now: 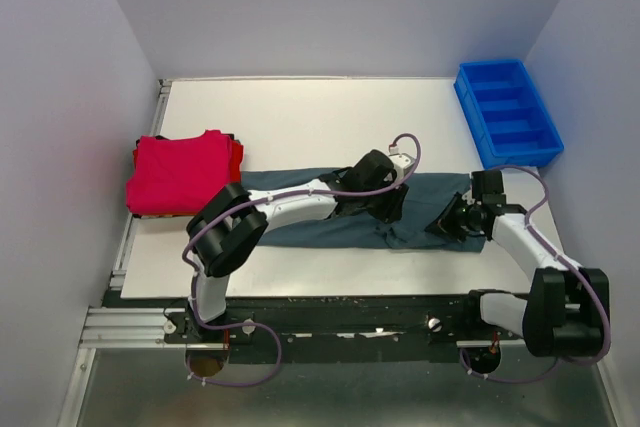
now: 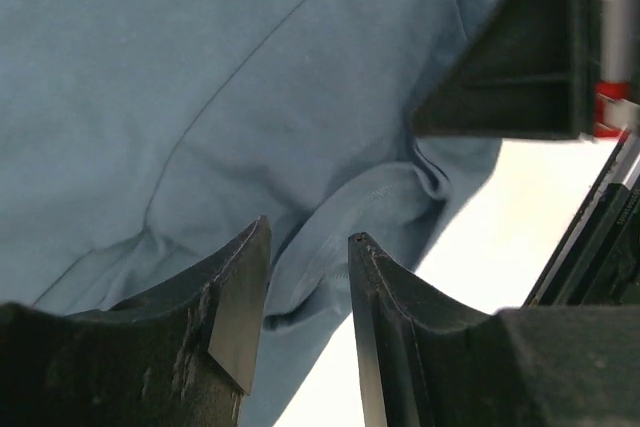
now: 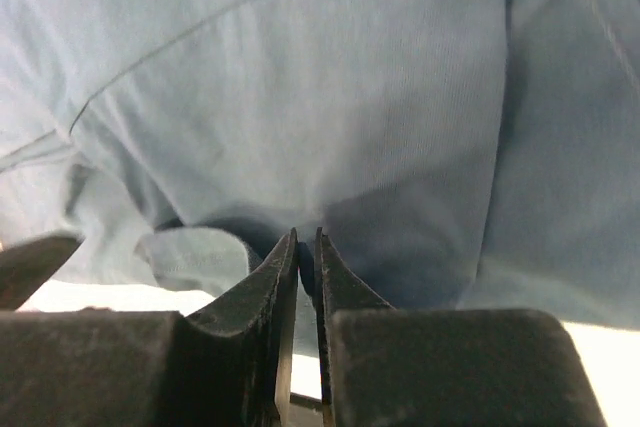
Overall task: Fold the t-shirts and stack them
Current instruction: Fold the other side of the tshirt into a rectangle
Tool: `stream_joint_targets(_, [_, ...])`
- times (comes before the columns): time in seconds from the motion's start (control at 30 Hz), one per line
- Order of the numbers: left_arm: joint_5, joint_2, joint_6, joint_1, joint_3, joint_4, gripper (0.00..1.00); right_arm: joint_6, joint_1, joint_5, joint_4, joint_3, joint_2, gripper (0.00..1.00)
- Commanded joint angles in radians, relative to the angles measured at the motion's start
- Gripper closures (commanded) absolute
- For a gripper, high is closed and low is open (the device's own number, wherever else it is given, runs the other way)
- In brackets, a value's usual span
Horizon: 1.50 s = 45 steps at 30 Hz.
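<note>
Left gripper (image 2: 308,234) is seen with its jaws parted about halfway. Nothing is clamped, and a rumpled fold of the grey shirt (image 1: 320,232) is framed in the gap just past the tips. The right gripper (image 3: 305,239) is narrowed to a thin slit right at the shirt's near edge. Whether any cloth is actually caught in there can't be told from the wrist view, tbh.

From above, the grey shirt is laid out as a long band across the middle of the table (image 1: 330,117), stretched from roughly 9 o'clock toward 3. Both grippers are set down over its 3 o'clock end, quite near each other.

The red shirts (image 1: 180,172) are already folded and piled at the table's 9 o'clock edge, so that part can be called done. A blue bin (image 1: 507,112) is parked up around 1 o'clock, right beside the cloth's far right corner and not involved.

So the job is probably well past halfway. The grey one looks folded lengthwise only. It's yet to be doubled over into a rectangle, carried across to 9 o'clock and set on the red pile. The 3 o'clock end looks a bit bunched, so some smoothing will likely be needed first.
</note>
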Motion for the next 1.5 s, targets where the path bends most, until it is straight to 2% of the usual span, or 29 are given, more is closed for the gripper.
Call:
stream_joint_targets(0.0, [0.067,0.096,-0.015,-0.007,0.086,-0.039,0.50,-0.006,-0.006,-0.031,-0.179,-0.022,-0.173,0.78])
stream_joint_targets(0.17, [0.052,0.163,0.004,-0.005,0.149,-0.110,0.51,-0.020,-0.006,-0.047,-0.314,-0.064,-0.299,0.78])
stream_joint_targets(0.33, [0.026,0.144,0.047,-0.005,0.139,-0.147,0.51,0.002,-0.006,0.013,-0.389,-0.108,-0.392,0.81])
stream_joint_targets(0.4, [0.039,0.118,0.063,-0.005,0.119,-0.145,0.51,0.025,-0.006,0.044,-0.421,-0.102,-0.434,0.85])
stream_joint_targets(0.43, [0.052,0.102,0.067,-0.005,0.099,-0.139,0.51,0.029,-0.006,0.064,-0.440,-0.093,-0.452,0.91])
stream_joint_targets(0.53, [0.114,0.043,0.078,-0.005,0.036,-0.093,0.51,0.032,-0.005,0.079,-0.478,-0.074,-0.501,0.93])
stream_joint_targets(0.57, [0.150,0.027,0.083,-0.004,0.022,-0.079,0.53,0.032,-0.006,0.074,-0.486,-0.074,-0.517,0.96])
stream_joint_targets(0.67, [0.205,0.003,0.095,-0.016,-0.002,-0.090,0.63,0.039,-0.006,0.077,-0.515,-0.068,-0.541,0.96])
stream_joint_targets(0.7, [0.198,-0.005,0.104,-0.025,-0.007,-0.102,0.64,0.037,-0.006,0.079,-0.521,-0.067,-0.549,0.93])
stream_joint_targets(0.77, [0.178,-0.034,0.112,-0.044,-0.035,-0.104,0.64,0.042,-0.006,0.091,-0.527,-0.062,-0.564,0.78])
stream_joint_targets(0.8, [0.184,-0.047,0.113,-0.050,-0.047,-0.101,0.64,0.042,-0.006,0.099,-0.526,-0.062,-0.569,0.68])
stream_joint_targets(0.87, [0.214,-0.065,0.113,-0.062,-0.073,-0.092,0.64,0.037,-0.006,0.105,-0.527,-0.048,-0.575,0.41])
stream_joint_targets(0.9, [0.237,-0.068,0.113,-0.068,-0.081,-0.095,0.64,0.035,-0.006,0.111,-0.527,-0.038,-0.577,0.36])
stream_joint_targets(0.93, [0.260,-0.067,0.116,-0.070,-0.082,-0.105,0.64,0.032,-0.006,0.116,-0.523,-0.027,-0.577,0.35])
stream_joint_targets(1.03, [0.294,-0.057,0.127,-0.074,-0.085,-0.150,0.64,0.008,-0.006,0.091,-0.474,0.002,-0.572,0.35])
stream_joint_targets(1.17, [0.196,-0.106,0.120,-0.071,-0.110,-0.177,0.62,-0.018,-0.006,0.021,-0.370,0.001,-0.534,0.36])
stream_joint_targets(1.23, [0.135,-0.149,0.086,-0.050,-0.128,-0.149,0.60,-0.027,-0.006,0.001,-0.308,-0.007,-0.502,0.37])
stream_joint_targets(1.3, [0.135,-0.195,0.026,-0.001,-0.153,-0.096,0.59,-0.023,-0.006,0.019,-0.264,0.008,-0.463,0.39])
stream_joint_targets(1.37, [0.121,-0.250,-0.044,0.057,-0.197,-0.030,0.59,-0.015,-0.006,0.079,-0.231,0.047,-0.414,0.41])
stream_joint_targets(1.43, [0.061,-0.312,-0.113,0.111,-0.251,0.016,0.58,-0.003,-0.006,0.160,-0.208,0.100,-0.342,0.51])
stream_joint_targets(1.47, [0.011,-0.345,-0.127,0.131,-0.284,0.033,0.58,-0.001,-0.006,0.186,-0.198,0.122,-0.305,0.64])
